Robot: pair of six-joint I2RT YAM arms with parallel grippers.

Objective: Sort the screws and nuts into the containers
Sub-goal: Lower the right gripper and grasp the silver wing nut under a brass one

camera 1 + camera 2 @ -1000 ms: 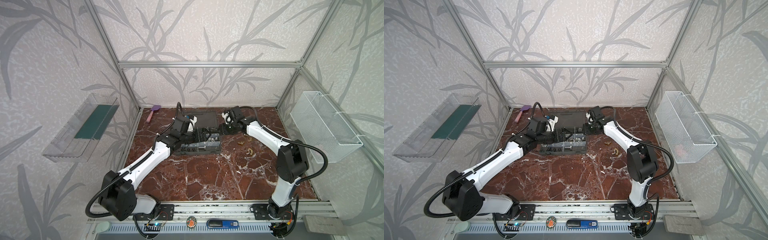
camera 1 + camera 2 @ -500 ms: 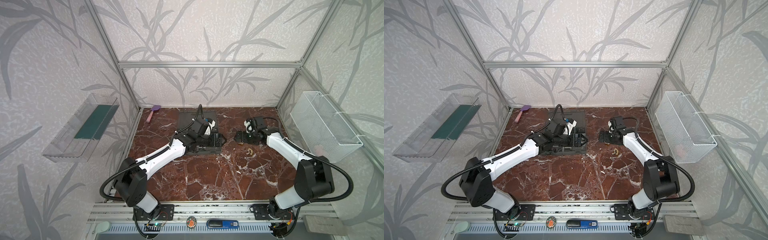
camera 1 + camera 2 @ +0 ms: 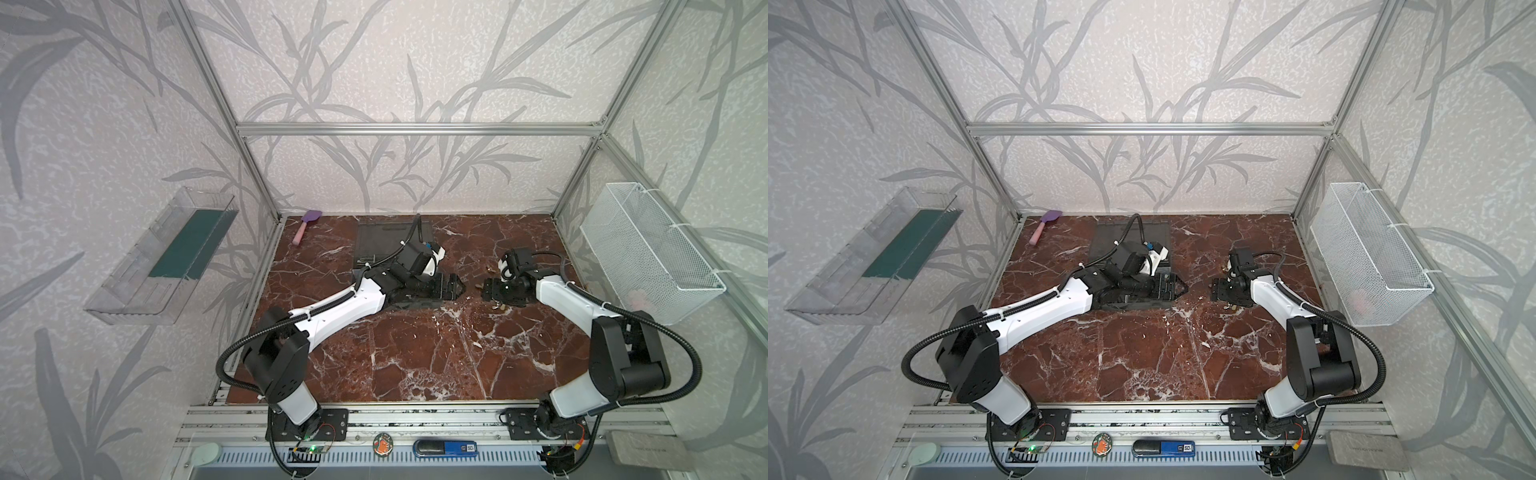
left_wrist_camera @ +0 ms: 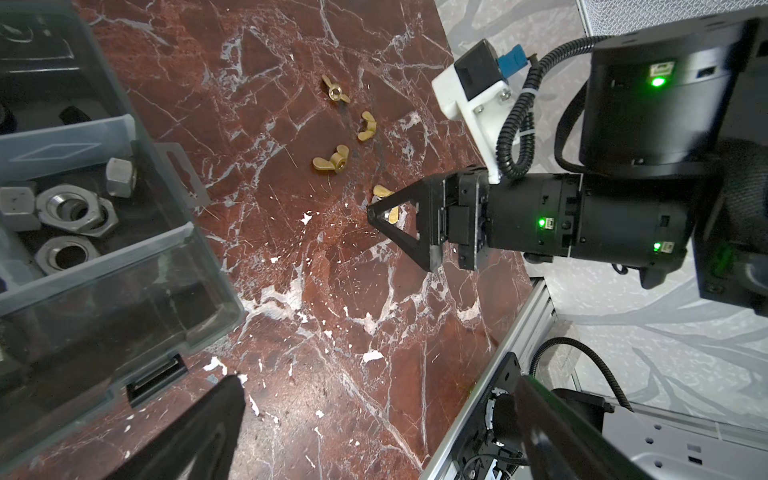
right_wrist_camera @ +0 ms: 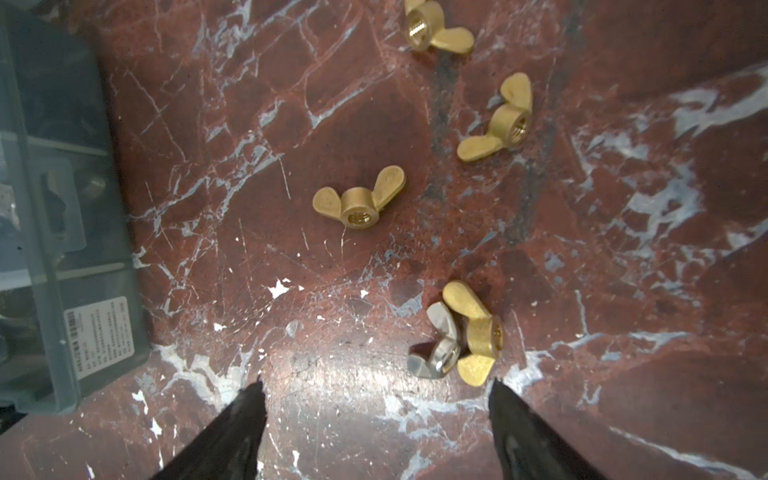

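Both top views: the loose wing nuts (image 3: 498,306) lie on the table (image 3: 415,353), off to the right of the case (image 3: 374,245). Your right gripper (image 3: 487,293) is down low just beside them. The left gripper (image 3: 455,286) hangs past the case's edge, aimed toward the nuts but apart from them. The right arm is the nearer one, so I'd make this pick with it

Left wrist view: the case (image 4: 124,257) already has hex nuts (image 4: 75,208) in one compartment. Three single wing nuts (image 4: 330,161) lie on bare table. A pair (image 4: 384,193) sits right at the right gripper's tip (image 4: 376,214); touching or not, can't tell. Those jaws are edge-on here, so you can't read their gap. The left fingers (image 4: 199,432) stand wide apart with nothing between them

Right wrist view: this settles it. The right fingers (image 5: 232,432) are spread and empty. The pair (image 5: 478,332) is a brass nut (image 5: 463,299) lying against a silver one (image 5: 436,353). It sits just ahead of the tips but off centre, crowding one finger, while the other finger faces bare table. The brass nut's wings run roughly along the fingers, across the closing line, so the jaws would meet its body rather than the wing ends. My read: shift sideways until the brass nut is centred, then advance and close. The risk is grabbing both nuts or knocking the silver one away. The singles (image 5: 359,203) lie further ahead, well apart from the jaws
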